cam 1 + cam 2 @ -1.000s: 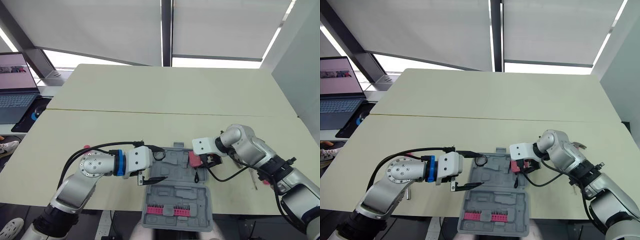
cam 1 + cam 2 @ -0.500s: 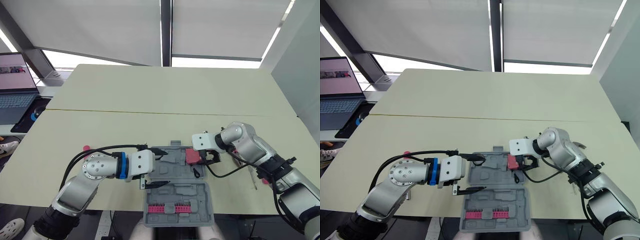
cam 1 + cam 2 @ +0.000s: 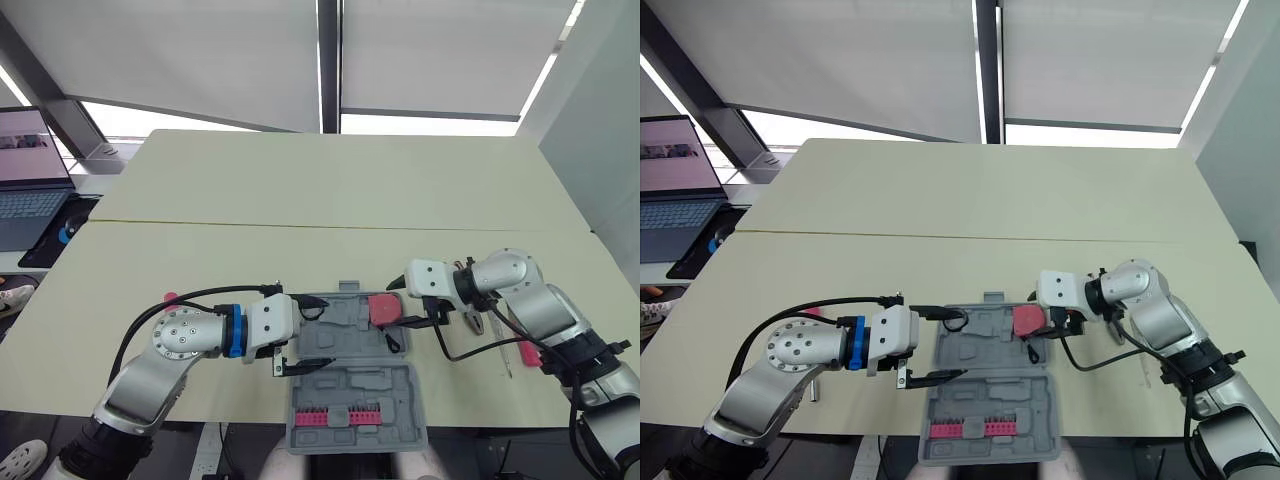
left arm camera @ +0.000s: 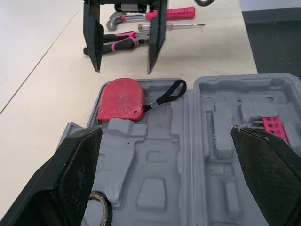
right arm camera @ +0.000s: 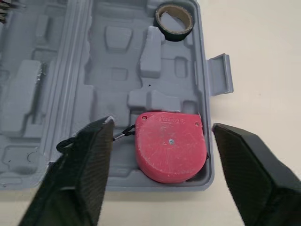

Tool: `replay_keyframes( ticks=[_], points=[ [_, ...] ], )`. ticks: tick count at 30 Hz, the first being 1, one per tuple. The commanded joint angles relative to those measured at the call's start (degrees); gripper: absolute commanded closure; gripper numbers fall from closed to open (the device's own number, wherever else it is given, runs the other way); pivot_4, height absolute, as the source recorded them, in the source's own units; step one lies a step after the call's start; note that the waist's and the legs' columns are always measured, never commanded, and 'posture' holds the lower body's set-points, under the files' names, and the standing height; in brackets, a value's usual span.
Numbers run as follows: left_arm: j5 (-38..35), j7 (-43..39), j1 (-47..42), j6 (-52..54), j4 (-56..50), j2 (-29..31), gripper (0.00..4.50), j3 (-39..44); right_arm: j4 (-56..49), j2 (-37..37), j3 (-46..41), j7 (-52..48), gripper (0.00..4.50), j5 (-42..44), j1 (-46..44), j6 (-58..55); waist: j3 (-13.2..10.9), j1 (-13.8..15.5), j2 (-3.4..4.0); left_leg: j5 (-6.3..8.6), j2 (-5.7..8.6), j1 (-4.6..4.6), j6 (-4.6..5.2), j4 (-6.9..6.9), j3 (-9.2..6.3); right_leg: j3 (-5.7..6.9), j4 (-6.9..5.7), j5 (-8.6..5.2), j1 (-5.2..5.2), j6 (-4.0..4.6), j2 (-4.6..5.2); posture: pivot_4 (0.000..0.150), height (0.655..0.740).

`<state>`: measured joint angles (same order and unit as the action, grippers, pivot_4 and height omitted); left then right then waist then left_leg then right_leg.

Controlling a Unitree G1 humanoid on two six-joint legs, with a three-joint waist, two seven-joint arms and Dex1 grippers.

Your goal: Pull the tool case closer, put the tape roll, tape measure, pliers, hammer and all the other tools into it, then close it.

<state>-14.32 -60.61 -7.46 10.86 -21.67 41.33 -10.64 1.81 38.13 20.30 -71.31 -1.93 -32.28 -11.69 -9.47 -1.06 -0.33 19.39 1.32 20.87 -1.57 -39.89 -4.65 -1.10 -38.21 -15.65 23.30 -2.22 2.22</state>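
Right gripper (image 5: 162, 125) gapes wide, rounded red tape measure (image 5: 171, 146) just ahead of its jaws in the grey plastic case (image 5: 117, 70); left gripper (image 4: 165, 129) gapes likewise.

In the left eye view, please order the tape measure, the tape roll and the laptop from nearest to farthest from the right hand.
1. Tape measure, in the case, just beside the right hand.
2. Tape roll, at the case's left side.
3. Laptop, far to the left.
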Motion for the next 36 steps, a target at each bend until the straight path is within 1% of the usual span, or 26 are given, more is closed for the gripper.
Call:
replay_keyframes(
  ticks=[1,3,9,12,15,17,26,32,36],
  points=[
    [-1.9,-0.1,0.3,-0.6,-0.7,0.0,0.00,2.0,0.1,-0.5,-1.9,0.6,2.15,1.9,-0.4,0.7,0.0,0.0,0.00,0.00,0.00,0.00,0.00,0.00,-0.01,0.00,0.00,0.00,0.00,0.00,0.00,0.150,0.7400],
    [-2.0,-0.1,0.5,-0.7,-0.7,0.2,0.00,2.2,1.0,-1.1,-2.0,1.6,2.61,2.0,-0.4,1.3,0.0,0.0,0.00,0.00,0.00,0.00,0.00,0.00,-0.01,0.00,0.00,0.00,0.00,0.00,0.00,0.150,0.7400],
    [-2.3,0.1,0.8,-0.7,-0.6,0.2,0.00,2.8,4.1,-1.8,-1.8,2.6,2.61,1.9,0.1,4.3,0.0,-0.3,0.00,0.00,0.01,0.00,0.00,0.00,0.00,0.00,0.01,0.00,0.00,0.00,0.00,0.150,0.7400],
    [-2.4,0.1,0.8,-0.7,-0.4,0.2,0.00,3.0,7.6,-2.5,-2.3,2.7,2.61,2.6,0.8,8.7,0.0,-0.3,0.00,0.00,0.00,0.00,0.00,0.00,0.00,0.00,0.00,0.00,0.00,0.00,0.00,0.150,0.7400],
    [-2.2,0.5,0.0,-1.0,0.3,-0.2,0.00,3.2,12.7,-4.8,-3.7,3.7,2.61,3.9,0.6,11.2,0.0,-0.4,0.00,0.00,0.00,-0.01,0.00,0.00,0.00,-0.01,0.00,0.00,0.00,0.00,0.00,0.150,0.7400],
    [-2.7,0.8,-0.5,-0.5,0.4,-0.5,0.00,3.5,14.2,-5.2,-3.5,3.2,2.61,4.0,0.7,11.3,0.0,-0.4,0.00,0.00,0.00,-0.01,0.00,0.00,0.00,-0.01,-0.01,0.00,0.00,0.00,0.00,0.150,0.7400],
    [-2.9,0.0,-0.8,-0.3,0.5,-0.1,0.00,3.5,22.0,-5.9,-1.2,4.2,2.61,0.0,-0.7,11.3,0.0,-0.5,0.01,0.00,0.00,-0.03,-0.01,0.00,0.02,-0.02,-0.02,0.00,0.00,0.00,0.00,0.150,0.7400],
    [-2.7,-0.3,-0.5,-0.4,0.4,0.2,0.00,3.3,25.4,-6.1,2.0,3.7,2.61,-4.0,-0.4,10.0,0.1,-0.4,-0.03,0.00,0.01,-0.07,0.00,0.00,0.02,-0.02,-0.02,0.00,-0.05,0.00,0.00,0.150,0.7400],
    [-2.6,-0.5,-0.6,-0.6,0.7,0.3,0.00,3.4,27.0,-6.8,3.3,4.3,2.61,-5.4,-0.5,11.1,0.2,-0.4,-0.13,0.00,-0.01,-0.15,0.00,0.00,0.00,-0.01,-0.03,0.00,-0.11,0.00,-0.01,0.150,0.7400]
  ],
)
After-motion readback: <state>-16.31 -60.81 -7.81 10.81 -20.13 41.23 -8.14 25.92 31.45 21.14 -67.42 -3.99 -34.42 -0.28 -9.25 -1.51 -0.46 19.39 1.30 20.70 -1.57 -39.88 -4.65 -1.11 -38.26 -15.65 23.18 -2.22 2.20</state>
